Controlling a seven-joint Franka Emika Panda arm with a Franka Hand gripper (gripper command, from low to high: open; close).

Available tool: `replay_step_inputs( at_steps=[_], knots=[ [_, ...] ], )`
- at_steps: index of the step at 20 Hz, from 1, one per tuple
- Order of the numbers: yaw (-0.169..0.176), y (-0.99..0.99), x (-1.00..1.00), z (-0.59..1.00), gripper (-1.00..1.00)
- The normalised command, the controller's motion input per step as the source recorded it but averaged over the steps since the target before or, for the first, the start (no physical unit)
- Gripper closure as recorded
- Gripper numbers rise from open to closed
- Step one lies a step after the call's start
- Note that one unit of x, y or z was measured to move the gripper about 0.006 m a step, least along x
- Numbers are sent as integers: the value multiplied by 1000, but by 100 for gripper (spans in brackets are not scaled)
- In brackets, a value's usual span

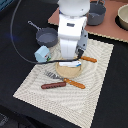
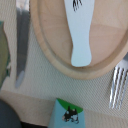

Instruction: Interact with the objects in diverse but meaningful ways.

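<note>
My gripper (image 1: 71, 59) hangs low over the round tan plate (image 1: 70, 71), and its fingers are too blurred and hidden to read. A flat white fish (image 2: 80, 35) lies on the plate (image 2: 50, 45) under the wrist. The pale blue carton (image 1: 41, 53) stands just off the plate toward the exterior view's left; its printed top (image 2: 67, 115) shows in the wrist view. The grey long-handled pan (image 1: 46, 36) sits behind the carton. A red-brown sausage (image 1: 53, 85) lies at the front of the mat.
An orange-handled fork (image 1: 65, 80) lies in front of the plate, its tines (image 2: 117, 85) close to the rim. An orange-handled knife (image 1: 89, 59) lies beside the plate, blade (image 2: 21, 40). A beige mat (image 1: 95, 80) carries the plate, cutlery and sausage. A dark pot (image 1: 95, 15) and a bowl (image 1: 122, 17) stand behind.
</note>
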Motion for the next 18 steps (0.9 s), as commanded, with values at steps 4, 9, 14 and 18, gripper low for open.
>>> replay_step_inputs(
  at_steps=[4,9,14,18],
  knots=[
    [38,34,392,-306,-100],
    [31,0,323,-321,-100],
    [27,-66,179,-340,-100],
    [28,-91,115,-246,100]
  ],
)
